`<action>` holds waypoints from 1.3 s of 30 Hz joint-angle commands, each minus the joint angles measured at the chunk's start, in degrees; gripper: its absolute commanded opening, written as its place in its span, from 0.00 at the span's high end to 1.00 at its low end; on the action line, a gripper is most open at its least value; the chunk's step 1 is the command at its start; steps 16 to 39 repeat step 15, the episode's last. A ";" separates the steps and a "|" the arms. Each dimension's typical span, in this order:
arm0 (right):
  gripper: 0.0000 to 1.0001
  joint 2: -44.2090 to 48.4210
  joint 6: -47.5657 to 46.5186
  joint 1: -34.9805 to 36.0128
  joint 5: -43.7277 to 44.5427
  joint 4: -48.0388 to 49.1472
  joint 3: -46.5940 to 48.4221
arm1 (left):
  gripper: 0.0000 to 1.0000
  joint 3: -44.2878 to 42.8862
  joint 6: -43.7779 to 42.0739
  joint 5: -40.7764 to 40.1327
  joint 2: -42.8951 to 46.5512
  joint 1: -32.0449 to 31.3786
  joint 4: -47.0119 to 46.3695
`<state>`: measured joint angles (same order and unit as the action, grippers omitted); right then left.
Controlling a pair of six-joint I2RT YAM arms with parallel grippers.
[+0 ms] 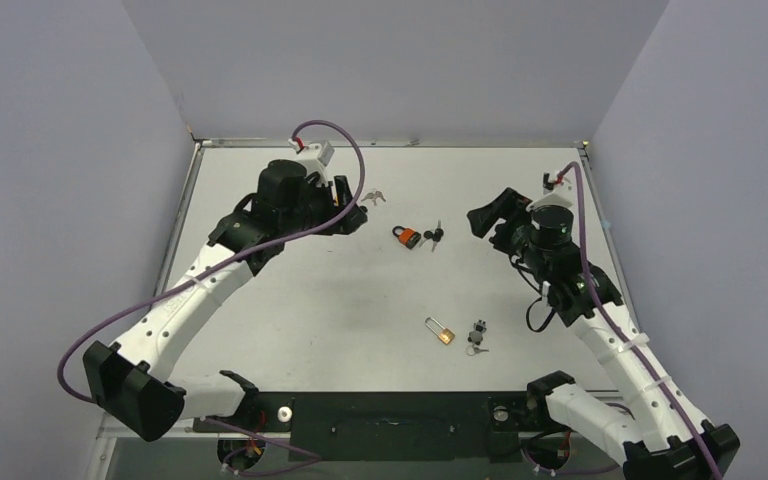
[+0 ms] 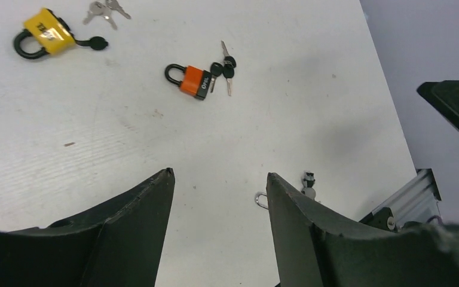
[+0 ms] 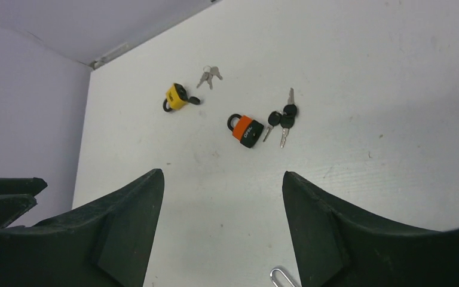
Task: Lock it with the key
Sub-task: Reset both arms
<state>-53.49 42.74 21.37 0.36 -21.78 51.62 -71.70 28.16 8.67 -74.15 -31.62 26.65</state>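
1. The top view alone gives me the small brass-coloured padlock point(image 1: 441, 331) whole. It lies near-centre on the tabletop point(image 1: 310, 300), with a small grey key bunch point(image 1: 477, 336) just to its right. The wrist views catch only a sliver of silver shackle at their lower edges.
2. Both wrist views show a yellow padlock point(image 2: 43, 33) at far left. In the top view the left arm covers it.
3. A trio of plain silver keys point(image 1: 374, 197) lies just beyond the yellow padlock and shows in all three views.
4. The tabletop is matte, off-white, and faintly scuffed and speckled. The gripper fingers point(image 2: 137, 227) are black, wedge-shaped and rough-edged.
5. The orange padlock point(image 2: 190, 80) lies flat at far-centre of the tabletop, between the two arms.
   - It has an orange body, a black end band with white lettering, and a black looped shackle with both legs meeting the body.
   - The black-headed keys point(image 2: 224, 67) fan out just to its right. One blade reaches the body, but I cannot tell whether it is inserted.
6. The left gripper point(image 2: 218, 173) is spread wide with nothing between its fingers, above the bare tabletop and left of the orange padlock.
7. The right gripper point(image 3: 222, 173) is spread wider and empty, to the right of the lock.
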 commanded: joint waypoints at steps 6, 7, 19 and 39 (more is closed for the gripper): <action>0.32 3.36 -1.10 0.07 4.16 -0.61 4.60 | 0.44 -4.02 -3.34 -9.83 5.85 0.74 8.28; 0.32 3.35 -1.00 0.12 4.19 -0.62 4.76 | 0.44 -3.85 -3.40 -9.88 6.06 0.76 8.21; 0.32 3.77 -0.84 0.08 4.38 -0.50 4.23 | 0.44 -3.06 -3.90 -8.72 6.97 0.79 7.63; 0.32 3.77 -0.84 0.08 4.38 -0.50 4.23 | 0.44 -3.06 -3.90 -8.72 6.97 0.79 7.63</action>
